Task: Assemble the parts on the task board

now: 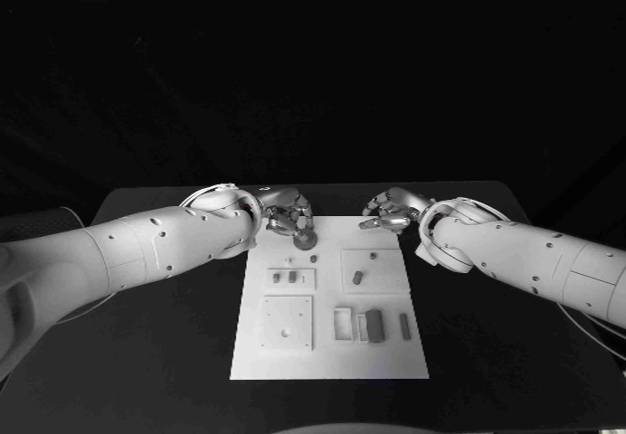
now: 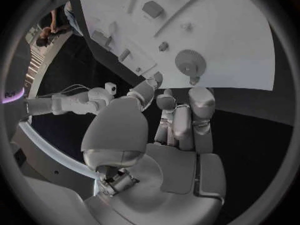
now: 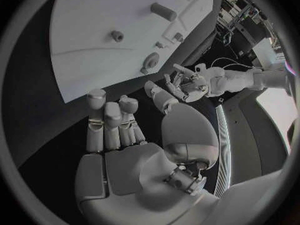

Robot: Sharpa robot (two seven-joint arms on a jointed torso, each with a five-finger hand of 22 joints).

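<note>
The white task board (image 1: 392, 362) lies in the middle of the black table. A round grey gear (image 1: 304, 240) lies flat near the board's far edge, also seen as the gear (image 2: 190, 62) and the gear (image 3: 150, 60). My left hand (image 1: 285, 215) hovers at the far left corner just behind the gear, fingers (image 2: 181, 117) extended side by side and holding nothing. My right hand (image 1: 389, 213) is at the far right corner, its fingers (image 3: 109, 122) loosely apart and empty. Small grey parts (image 1: 374, 256) stand farther down the board.
A square plate (image 1: 287, 323) sits on the board's near left. Next to it are an open frame (image 1: 343, 323) and two dark bars (image 1: 374, 325). A short peg (image 3: 117, 35) and a cylinder (image 3: 164, 11) stand on the board. Black table surrounds the board.
</note>
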